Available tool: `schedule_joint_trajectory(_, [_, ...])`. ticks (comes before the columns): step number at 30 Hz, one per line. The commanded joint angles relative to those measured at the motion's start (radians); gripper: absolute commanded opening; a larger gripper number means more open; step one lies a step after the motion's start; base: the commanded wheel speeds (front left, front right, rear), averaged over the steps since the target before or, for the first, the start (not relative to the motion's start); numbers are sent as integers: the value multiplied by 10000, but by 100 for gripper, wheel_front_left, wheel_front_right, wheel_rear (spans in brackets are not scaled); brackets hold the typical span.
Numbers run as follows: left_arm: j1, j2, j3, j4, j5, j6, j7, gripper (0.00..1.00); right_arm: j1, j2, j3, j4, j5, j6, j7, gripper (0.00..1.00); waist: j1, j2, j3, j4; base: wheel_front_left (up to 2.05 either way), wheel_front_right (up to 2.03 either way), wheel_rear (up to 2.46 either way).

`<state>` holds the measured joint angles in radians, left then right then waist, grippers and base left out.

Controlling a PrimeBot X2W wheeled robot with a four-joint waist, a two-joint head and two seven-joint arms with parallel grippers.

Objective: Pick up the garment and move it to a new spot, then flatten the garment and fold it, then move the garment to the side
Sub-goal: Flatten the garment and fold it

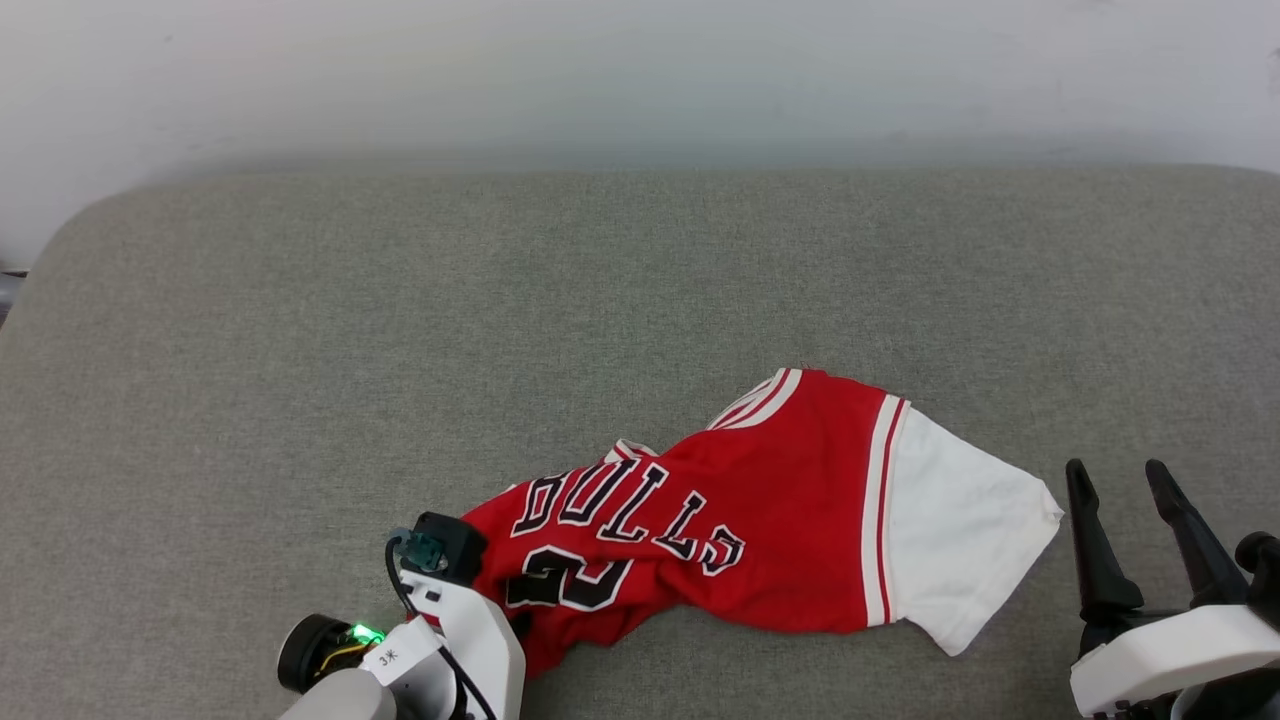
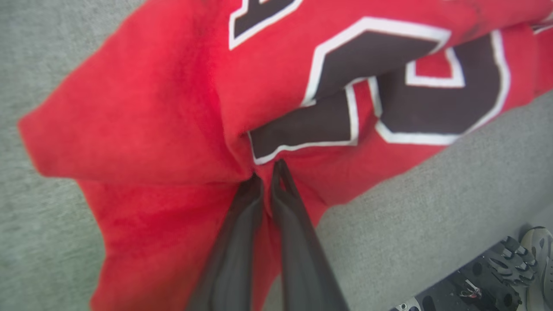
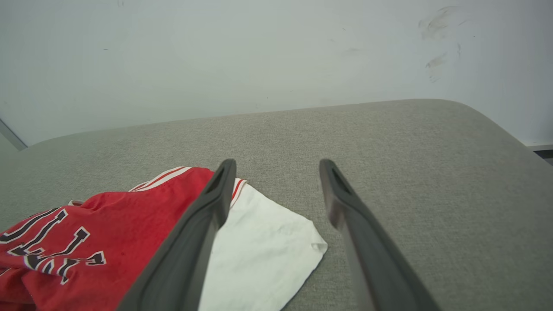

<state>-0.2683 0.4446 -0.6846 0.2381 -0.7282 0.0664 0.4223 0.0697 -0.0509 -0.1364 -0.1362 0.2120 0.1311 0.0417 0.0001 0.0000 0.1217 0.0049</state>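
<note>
The left end effector (image 2: 268, 170) has its two long dark fingers drawn nearly together on a pinched fold of the red basketball jersey with black, white-outlined "BULLS" lettering and white sleeves (image 1: 780, 500). It grips in the red cloth just below the large black number, at the garment's lower-left end. The jersey lies crumpled on the near part of the grey fabric-covered bench (image 1: 400, 300), with wide bare cloth beyond it and to the left. Its long axis runs aslant, from the gripped end at the near left, up and across to the white sleeve (image 1: 960, 530) at the right. So the whole length of the garment trails away from the left end effector toward the robot's right. The right end effector (image 1: 1115, 468) stands wide open and empty, just beside the sleeve's outer corner but not touching it. It is the nearer one to that free end. Judged from this, the pick-up is only beginning. A lift from the left end alone would likely hang the jersey lengthwise and drag the sleeve, unless the right arm takes the sleeve end.
</note>
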Motion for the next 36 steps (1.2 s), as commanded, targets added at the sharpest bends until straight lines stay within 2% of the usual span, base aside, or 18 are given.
schedule_joint_trajectory(1, [-81, -120, -77, 4, 21, 5, -76, 0, -54, 10, -13, 9, 31, -7, -54, 100, -1, 0, -54, 30, 0, 0, 0])
schedule_joint_trajectory(6, [-248, -89, -120, -696, 707, 182, -961, 0, 112, 12, -109, 209, 7, -7, 22, 100, -1, 0, -490, 183, 0, 0, 0])
schedule_joint_trajectory(12, [-65, -166, -996, -1682, 1273, 22, -578, 0, 287, 10, -144, 210, -107, -7, 141, 100, -1, 0, -962, 307, 0, 0, 0])
schedule_joint_trajectory(16, [108, -478, -2127, -1851, 1646, -424, 12, 0, 372, 10, -140, 109, -111, -7, 250, 100, -1, 0, -1128, 338, 0, 0, 0])
schedule_joint_trajectory(21, [305, -1009, -3377, -1188, 1917, -1068, 489, 0, 390, 10, -40, 4, -86, -7, 320, 100, -1, 0, -1170, 276, 0, 0, 0])
schedule_joint_trajectory(28, [255, -1770, -3993, 111, 1841, -1499, 185, 0, 367, 10, 15, -133, -54, -7, 327, 100, -1, 0, -972, 135, 0, 0, 0])
schedule_joint_trajectory(29, [214, -1873, -3957, 239, 1811, -1524, 33, 40, 341, 10, 13, -160, -45, -7, 322, 100, -1, 0, -911, 119, 0, 0, 0])
schedule_joint_trajectory(30, [103, -1923, -3921, 349, 1921, -1521, -166, 100, 317, 10, 11, -160, -39, -7, 309, 100, -1, 0, -890, 118, 0, 0, 0])
schedule_joint_trajectory(36, [-240, -2207, -3478, 432, 2233, -1335, -1850, 100, 292, 10, -44, -141, -38, -7, 208, 100, -1, 0, -896, 230, 0, 0, 0])
